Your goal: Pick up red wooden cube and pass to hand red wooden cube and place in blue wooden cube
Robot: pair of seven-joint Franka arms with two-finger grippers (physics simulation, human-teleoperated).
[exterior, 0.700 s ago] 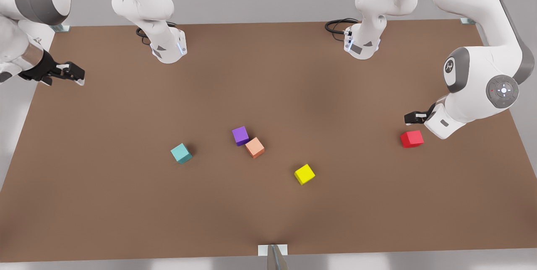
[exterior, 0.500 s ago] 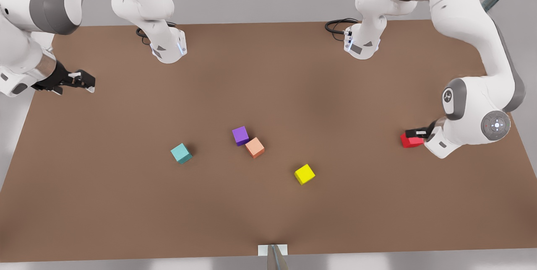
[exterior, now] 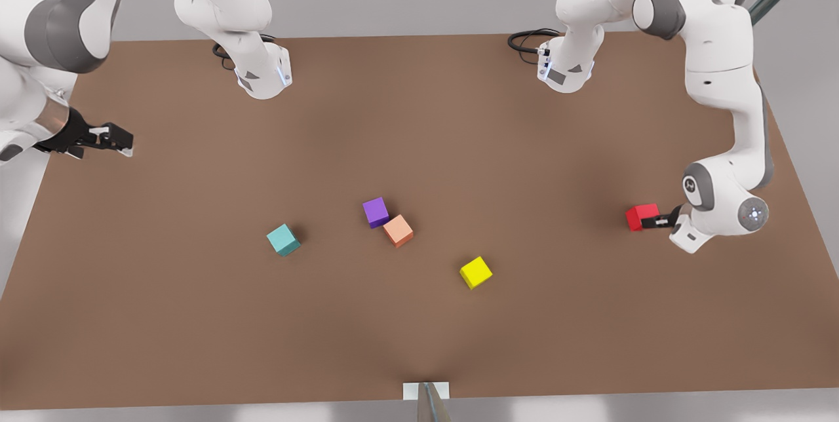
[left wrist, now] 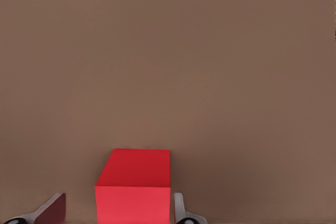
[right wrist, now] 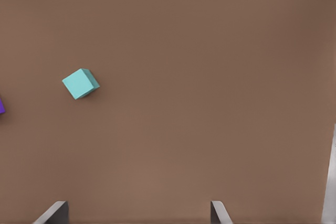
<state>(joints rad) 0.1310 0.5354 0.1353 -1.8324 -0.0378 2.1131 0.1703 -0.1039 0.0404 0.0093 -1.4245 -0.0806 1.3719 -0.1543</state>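
The red wooden cube [exterior: 641, 217] rests on the brown table near the front view's right edge. My left gripper [exterior: 650, 220] is low at the table and open, straddling the cube. In the left wrist view the red wooden cube [left wrist: 134, 187] sits between the fingers [left wrist: 178, 205]; one finger is right against it and the other stands off with a gap. The blue wooden cube [exterior: 283, 239], teal in colour, lies left of centre, and also appears as the teal cube [right wrist: 81, 83] in the right wrist view. My right gripper [exterior: 121, 141] hovers open at the front view's left edge, far from the cubes.
A purple cube [exterior: 375, 211] and a salmon cube [exterior: 398, 230] touch each other mid-table. A yellow cube [exterior: 476, 272] lies to their right and nearer the front. Both arm bases [exterior: 262, 78] stand along the table's back edge.
My left gripper has dropped from above the red cube down to table level, its fingers now on either side of it. The right gripper shifted slightly at the left edge.
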